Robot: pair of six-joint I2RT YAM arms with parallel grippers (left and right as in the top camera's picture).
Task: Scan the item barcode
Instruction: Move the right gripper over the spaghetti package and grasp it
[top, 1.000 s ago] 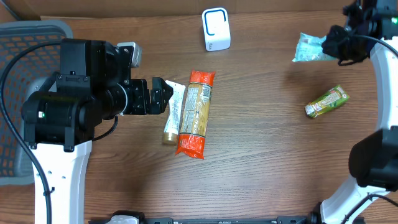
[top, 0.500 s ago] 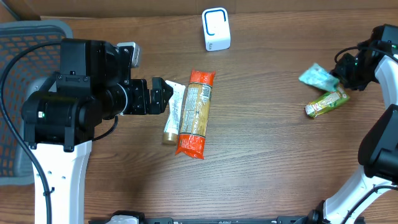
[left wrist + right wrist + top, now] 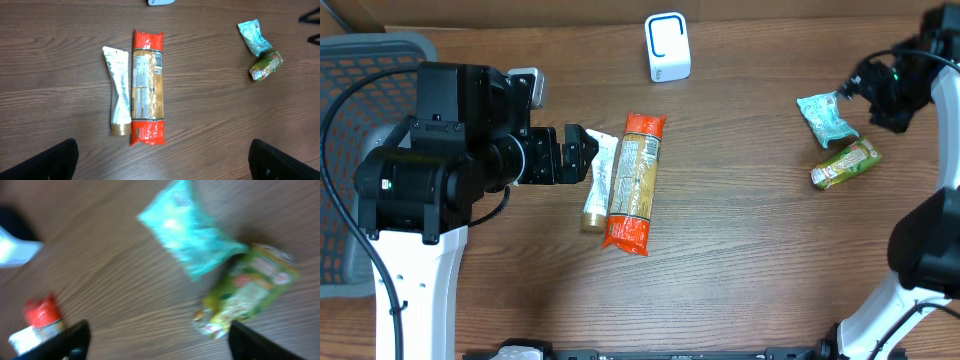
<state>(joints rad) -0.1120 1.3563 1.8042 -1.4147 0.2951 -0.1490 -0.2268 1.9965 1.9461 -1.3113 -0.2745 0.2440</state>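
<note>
My right claw point(image 3: 162, 345) stands wide apart. In its own camera only the two dark fingertips point(image 3: 70, 339) show, cut off at the lower corners, and nothing is between them. That picture is blurred. The teal packet point(image 3: 192, 240) lies flat on the table point(image 3: 740, 240), on the right side, just below this claw in the overhead view. Its print is too smeared to read, and I cannot make out a barcode on it. One corner of it reaches the green packet point(image 3: 247, 292); whether they touch I cannot tell.

My left claw point(image 3: 165, 160) is also fully apart and holds nothing; only its tips are visible at the bottom edge. Under it lie a pasta pack point(image 3: 147, 87) and a white tube point(image 3: 118, 90), side by side and touching. The scanner point(image 3: 667, 47) stands at the far edge of the table, well apart from the teal packet. In the left wrist view it is cut off at the top. My left arm covers part of the grey basket point(image 3: 360, 60).
</note>
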